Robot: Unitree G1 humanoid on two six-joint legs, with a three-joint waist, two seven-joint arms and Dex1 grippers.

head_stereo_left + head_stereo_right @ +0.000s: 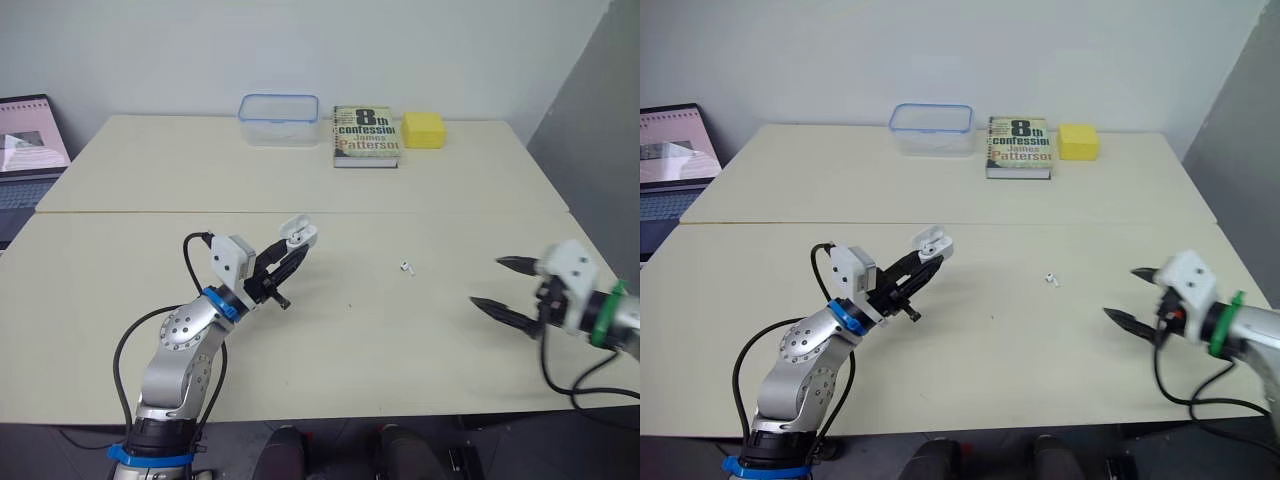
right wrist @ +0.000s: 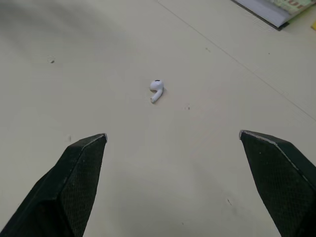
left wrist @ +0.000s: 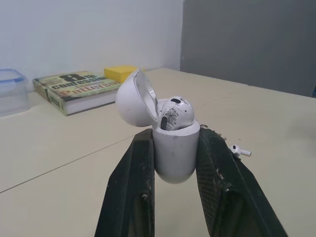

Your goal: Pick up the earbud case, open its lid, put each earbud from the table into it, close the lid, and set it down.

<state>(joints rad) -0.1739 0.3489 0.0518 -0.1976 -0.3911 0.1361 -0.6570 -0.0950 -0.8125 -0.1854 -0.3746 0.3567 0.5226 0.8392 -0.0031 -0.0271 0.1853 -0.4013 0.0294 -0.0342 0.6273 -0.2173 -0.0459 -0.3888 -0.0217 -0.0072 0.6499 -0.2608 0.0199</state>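
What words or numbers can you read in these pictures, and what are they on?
"8th confession": cover of the book.
"James Patterson": same cover, below the title.
Laptop screen: text too small to read.
Earbud case: no marking seen.

The earbud case [image 3: 175,153] is smooth, glossy white plastic — so is the loose earbud [image 2: 156,90] at centre frame. The table [image 1: 350,330] looks matt and smooth. The right gripper [image 2: 173,134] has 2 black fingers [image 2: 74,182], finely grained. Upper centre, the container [image 1: 279,120] is clear plastic.
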